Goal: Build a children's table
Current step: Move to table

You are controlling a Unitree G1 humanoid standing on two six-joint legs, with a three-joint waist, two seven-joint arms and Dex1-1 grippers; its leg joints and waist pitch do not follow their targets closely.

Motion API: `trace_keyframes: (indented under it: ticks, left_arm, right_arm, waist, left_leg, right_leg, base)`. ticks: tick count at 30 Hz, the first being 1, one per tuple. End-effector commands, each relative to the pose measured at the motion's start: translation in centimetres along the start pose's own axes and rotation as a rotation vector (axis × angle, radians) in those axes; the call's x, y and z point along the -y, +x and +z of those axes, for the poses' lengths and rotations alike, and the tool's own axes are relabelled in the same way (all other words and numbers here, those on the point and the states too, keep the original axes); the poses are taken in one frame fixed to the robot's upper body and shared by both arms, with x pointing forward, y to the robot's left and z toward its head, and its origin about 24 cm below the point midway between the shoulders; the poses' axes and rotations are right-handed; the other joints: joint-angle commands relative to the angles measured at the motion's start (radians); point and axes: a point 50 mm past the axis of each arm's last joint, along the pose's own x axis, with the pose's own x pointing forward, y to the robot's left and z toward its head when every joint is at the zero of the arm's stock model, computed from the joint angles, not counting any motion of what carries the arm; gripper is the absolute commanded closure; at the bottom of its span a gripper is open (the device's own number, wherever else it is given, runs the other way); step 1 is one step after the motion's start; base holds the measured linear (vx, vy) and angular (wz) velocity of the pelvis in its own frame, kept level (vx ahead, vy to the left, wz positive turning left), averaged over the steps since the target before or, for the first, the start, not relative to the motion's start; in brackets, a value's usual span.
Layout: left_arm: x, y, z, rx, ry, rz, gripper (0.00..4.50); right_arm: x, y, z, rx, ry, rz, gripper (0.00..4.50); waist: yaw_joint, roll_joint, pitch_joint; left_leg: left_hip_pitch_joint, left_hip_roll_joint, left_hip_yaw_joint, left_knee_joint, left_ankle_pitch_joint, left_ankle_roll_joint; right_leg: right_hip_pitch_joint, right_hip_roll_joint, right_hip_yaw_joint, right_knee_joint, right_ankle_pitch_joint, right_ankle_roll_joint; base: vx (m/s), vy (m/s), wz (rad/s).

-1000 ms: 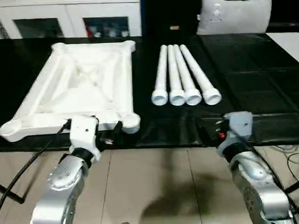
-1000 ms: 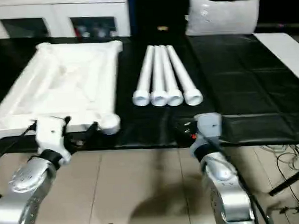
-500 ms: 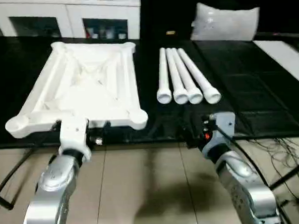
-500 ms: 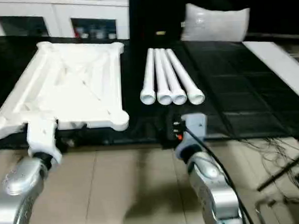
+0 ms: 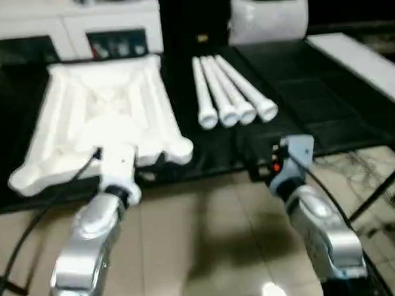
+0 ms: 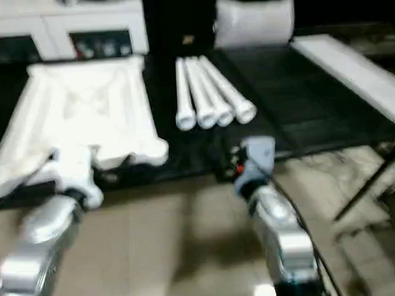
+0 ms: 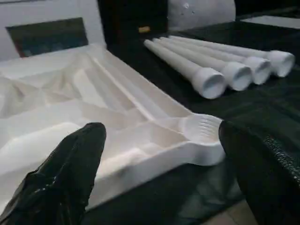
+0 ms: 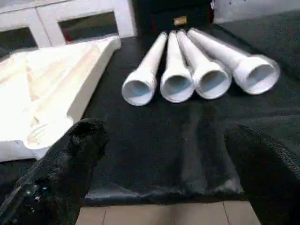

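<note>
The white table top [image 5: 98, 119] lies underside up on the left of the black-covered bench, its ribs and round corner sockets showing. Several white tapered legs [image 5: 231, 94] lie side by side to its right, wide ends toward me. My left gripper [image 5: 126, 165] stands open at the top's near edge, and the near right corner socket [image 7: 201, 129] sits beyond its fingers without touching them. My right gripper [image 8: 166, 133] is open and empty over the bench's front edge, short of the legs [image 8: 187, 70].
A white cabinet with glass doors [image 5: 68, 29] and a grey cushion [image 5: 267, 17] stand behind the bench. A white board [image 5: 357, 59] lies at the far right. Cables [image 5: 382, 179] hang off the right side over the tiled floor.
The whole picture has shifted and tilted, so the camera moved. Both grippers stay open near the bench's front edge, and nothing was picked up.
</note>
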Motion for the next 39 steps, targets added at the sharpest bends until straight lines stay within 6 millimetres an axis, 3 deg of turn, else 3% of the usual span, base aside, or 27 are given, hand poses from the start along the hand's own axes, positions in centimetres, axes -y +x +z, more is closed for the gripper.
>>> trace_keyframes:
  ticks: [1, 5, 9, 12, 13, 14, 15, 17, 19, 21, 22, 23, 24, 25, 26, 27, 28, 29, 31, 32, 33, 34, 35, 36, 37, 38, 39]
  left_arm:
    - [-0.6, 0.0, -0.4, -0.019, -0.002, 0.021, 0.08]
    - [-0.4, 0.8, 0.2, 0.017, -0.018, 0.037, 0.08]
    - [-0.3, 1.4, 0.6, 0.032, -0.012, 0.049, 0.08]
    - [-0.4, 1.5, 0.8, 0.036, -0.015, 0.052, 0.08]
    - [-0.6, 1.5, 0.8, 0.032, -0.004, 0.049, 0.08]
    - [-0.6, 1.5, 0.8, 0.032, -0.004, 0.049, 0.08]
    - [-0.9, 1.2, 0.8, 0.031, 0.008, 0.049, 0.08]
    - [-1.2, 0.9, 0.8, 0.027, 0.008, 0.055, 0.08]
    - [-1.5, 0.6, 0.5, 0.017, 0.007, 0.067, 0.08]
    - [-1.7, 0.5, 0.4, 0.008, 0.023, 0.068, 0.08]
    - [-2.0, 0.6, 0.4, 0.008, 0.028, 0.071, 0.08]
    - [-2.0, 0.6, 0.4, 0.009, 0.029, 0.072, 0.08]
    - [-2.3, 0.6, 0.6, 0.015, 0.033, 0.082, 0.08]
    - [-2.4, 0.6, 0.7, 0.018, 0.034, 0.083, 0.08]
    - [-2.4, 0.6, 0.8, 0.021, 0.036, 0.08, 0.08]
    - [-2.3, 0.6, 0.9, 0.027, 0.042, 0.06, 0.08]
    - [-2.2, 0.6, 1.0, 0.031, 0.043, 0.038, 0.08]
    - [-2.1, 0.7, 1.0, 0.033, 0.043, 0.028, 0.08]
    - [-2.0, 0.8, 1.0, 0.037, 0.045, 0.0, 0.08]
    - [-2.0, 0.8, 1.0, 0.036, 0.046, -0.005, 0.08]
    - [-1.8, 0.9, 1.0, 0.036, 0.048, -0.024, 0.08]
    - [-1.8, 0.9, 0.9, 0.038, 0.047, -0.03, 0.08]
    - [-1.8, 0.9, 0.9, 0.038, 0.047, -0.032, 0.08]
    - [-1.8, 0.9, 0.7, 0.031, 0.045, -0.029, 0.08]
    - [-1.8, 0.9, 0.6, 0.025, 0.039, -0.032, 0.08]
    - [-1.7, 0.9, 0.5, 0.023, 0.036, -0.036, 0.08]
    - [-1.7, 0.8, 0.5, 0.023, 0.034, -0.04, 0.08]
  right_arm:
    - [-0.6, 0.6, 1.0, 0.032, -0.023, 0.031, 0.0]
    - [-0.2, 1.0, 1.7, 0.046, -0.06, 0.032, 0.0]
    - [0.0, 1.5, 2.2, 0.055, -0.073, 0.035, 0.0]
    - [-0.2, 1.8, 2.6, 0.067, -0.09, 0.067, 0.0]
    - [-0.4, 1.9, 2.6, 0.06, -0.093, 0.091, 0.0]
    - [-0.4, 1.9, 2.6, 0.06, -0.093, 0.091, 0.0]
    - [-0.6, 2.0, 2.5, 0.053, -0.138, 0.109, 0.0]
    - [-0.8, 2.0, 2.3, 0.049, -0.144, 0.122, 0.0]
    - [-1.0, 2.1, 2.0, 0.047, -0.133, 0.137, 0.0]
    - [-1.3, 2.3, 1.9, 0.048, -0.132, 0.154, 0.0]
    - [-1.7, 2.5, 2.0, 0.052, -0.132, 0.174, 0.0]
    - [-1.7, 2.5, 2.0, 0.053, -0.129, 0.176, 0.0]
    - [-2.1, 2.4, 2.0, 0.054, -0.129, 0.208, 0.0]
    - [-2.2, 2.5, 2.0, 0.054, -0.13, 0.219, 0.0]
    - [-2.3, 2.4, 2.0, 0.055, -0.137, 0.229, 0.0]
    - [-2.3, 2.4, 2.0, 0.056, -0.147, 0.233, 0.0]
    - [-2.3, 2.4, 2.0, 0.058, -0.152, 0.233, 0.0]
    - [-2.2, 2.4, 2.1, 0.06, -0.154, 0.234, 0.0]
    - [-2.1, 2.4, 2.1, 0.066, -0.158, 0.227, 0.0]
    - [-2.1, 2.4, 2.2, 0.067, -0.158, 0.225, 0.0]
    - [-1.8, 2.4, 2.2, 0.071, -0.159, 0.215, 0.0]
    - [-1.8, 2.3, 2.2, 0.072, -0.159, 0.211, 0.0]
    - [-1.8, 2.3, 2.2, 0.073, -0.159, 0.21, 0.0]
    - [-1.8, 2.1, 2.0, 0.073, -0.163, 0.21, 0.0]
    - [-1.8, 2.0, 2.0, 0.071, -0.17, 0.207, 0.0]
    - [-1.8, 1.9, 1.9, 0.07, -0.174, 0.206, 0.0]
    - [-1.8, 1.8, 1.9, 0.071, -0.178, 0.205, 0.0]
  waist:
    - [-0.014, 0.024, -0.056]
    - [0.009, -0.001, -0.047]
    - [0.025, -0.022, -0.033]
    - [0.024, -0.035, -0.035]
    - [0.038, -0.052, -0.032]
    - [0.041, -0.041, -0.029]
    - [0.049, -0.053, -0.041]
    - [0.056, -0.038, -0.047]
    - [0.049, -0.018, -0.06]
    - [0.011, -0.007, -0.078]
    - [-0.005, -0.012, -0.091]
    - [-0.005, -0.012, -0.091]
    - [0.029, -0.025, -0.064]
    - [0.034, -0.041, -0.062]
    - [0.049, -0.08, -0.047]
    - [0.058, -0.106, -0.035]
    - [0.107, -0.118, -0.034]
    - [0.124, -0.107, -0.039]
    - [0.124, -0.077, -0.029]
    - [0.125, -0.062, -0.029]
    - [0.109, -0.017, -0.03]
    - [0.094, 0.006, -0.024]
    - [0.048, 0.021, -0.058]
    - [0.024, 0.019, -0.073]
    - [0.037, 0.009, -0.061]
    - [0.037, 0.009, -0.061]
    - [0.035, -0.013, -0.058]
  left_leg:
    - [0.041, 0.104, -0.064, -0.134, -0.011, -0.001]
    - [0.011, 0.067, -0.013, -0.135, -0.174, -0.046]
    - [0.03, 0.065, 0.016, -0.156, -0.516, -0.057]
    - [0.028, 0.06, 0.034, -0.161, -0.472, -0.01]
    - [-0.004, 0.043, 0.039, -0.166, -0.38, 0.069]
    - [-0.011, 0.043, 0.041, -0.166, -0.345, 0.086]
    - [-0.067, 0.028, 0.029, -0.136, -0.206, 0.163]
    - [-0.05, 0.03, 0.029, -0.122, -0.123, 0.203]
    - [-0.017, 0.014, 0.007, -0.126, 0.059, 0.308]
    - [0.097, 0.001, -0.095, -0.122, 0.367, 0.513]
    - [0.255, 0.152, -0.187, -0.082, 0.666, 0.614]
    - [0.255, 0.152, -0.187, -0.082, 0.666, 0.614]
    - [0.184, 0.154, -0.13, -0.111, 0.697, 0.569]
    - [0.16, 0.13, -0.095, -0.121, 0.59, 0.533]
    - [0.129, 0.031, -0.026, -0.103, 0.273, 0.402]
    - [0.084, -0.016, 0.008, -0.107, 0.088, 0.332]
    - [0.029, -0.056, 0.022, 0.0, -0.097, 0.217]
    - [-0.01, -0.029, 0.005, 0.031, -0.035, 0.137]
    - [-0.036, 0.006, -0.006, 0.026, 0.035, 0.06]
    - [-0.031, 0.019, -0.005, 0.007, 0.054, 0.047]
    - [0.005, 0.061, 0.012, -0.107, 0.079, 0.045]
    - [0.021, 0.084, -0.004, -0.148, -0.015, 0.054]
    - [0.147, 0.145, -0.087, -0.158, -0.063, 0.131]
    - [0.189, 0.151, -0.119, -0.148, 0.013, 0.218]
    - [0.175, 0.154, -0.111, -0.125, 0.159, 0.403]
    - [0.175, 0.154, -0.111, -0.125, 0.159, 0.403]
    - [0.147, 0.124, -0.062, -0.13, 0.182, 0.462]
  right_leg:
    - [0.003, 0.01, 0.023, -0.014, -0.003, -0.158]
    - [0.02, -0.036, 0.04, -0.061, 0.019, -0.146]
    - [0.013, -0.056, 0.055, -0.114, -0.473, -0.08]
    - [0.039, -0.048, 0.05, -0.128, -0.518, -0.075]
    - [0.078, -0.061, 0.035, -0.144, -0.512, -0.089]
    - [0.09, -0.074, 0.033, -0.152, -0.567, -0.076]
    - [0.146, -0.121, 0.009, -0.174, -0.598, -0.024]
    - [0.143, -0.13, -0.017, -0.187, -0.54, -0.045]
    - [0.152, -0.047, -0.081, -0.155, -0.251, -0.118]
    - [0.096, 0.058, -0.111, -0.064, -0.086, -0.086]
    - [-0.089, 0.025, -0.028, 0.055, -0.208, 0.006]
    - [-0.089, 0.025, -0.028, 0.055, -0.208, 0.006]
    - [-0.112, -0.01, 0.031, 0.094, -0.091, 0.08]
    - [-0.102, -0.011, 0.042, 0.076, -0.033, 0.071]
    - [-0.063, -0.031, 0.081, -0.04, 0.077, 0.014]
    - [-0.006, -0.038, 0.115, -0.075, -0.002, 0.037]
    - [0.09, -0.138, 0.212, -0.144, -0.305, -0.019]
    - [0.13, -0.15, 0.2, -0.124, -0.381, -0.069]
    - [0.137, -0.157, 0.172, -0.126, -0.283, -0.217]
    - [0.127, -0.145, 0.155, -0.13, -0.249, -0.264]
    - [0.102, -0.06, 0.058, -0.125, -0.245, -0.26]
    - [0.081, -0.01, 0.031, -0.094, -0.247, -0.219]
    - [-0.007, 0.035, 0.0, 0.02, -0.181, -0.153]
    - [-0.049, 0.033, -0.003, 0.054, -0.148, -0.112]
    - [-0.097, 0.017, 0.011, 0.101, -0.096, 0.001]
    - [-0.097, 0.017, 0.011, 0.101, -0.096, 0.001]
    - [-0.102, 0.004, 0.023, 0.078, -0.01, 0.026]
  base:
    - [-0.037, 0.115, 0.18]
    - [-0.016, 0.047, 0.0]
    - [0.0, 0.0, 0.0]
    - [0.0, 0.0, 0.0]
    - [0.0, 0.0, 0.0]
    - [0.072, -0.038, 0.15]
    - [0.072, -0.038, 0.15]
    - [0.121, -0.018, 0.47]
    - [0.166, -0.012, 0.6]
    - [0.235, -0.015, 0.57]
    - [0.201, -0.051, 0.48]
    - [0.098, -0.097, 0.34]
    - [0.098, -0.097, 0.34]
    - [-0.046, -0.138, 0.08]
    - [-0.089, -0.118, 0.1]
    - [-0.089, -0.118, 0.1]
    - [0.031, -0.082, 0.01]
    - [0.097, -0.067, -0.14]
    - [0.096, -0.048, -0.13]
    - [0.091, 0.019, -0.02]
    - [0.091, 0.019, -0.02]
    - [0.1, 0.09, 0.01]
    - [0.165, 0.099, -0.03]
    - [0.165, 0.099, -0.03]
    - [0.153, 0.054, 0.03]
    - [0.081, 0.025, 0.09]
    - [0.081, 0.025, 0.09]
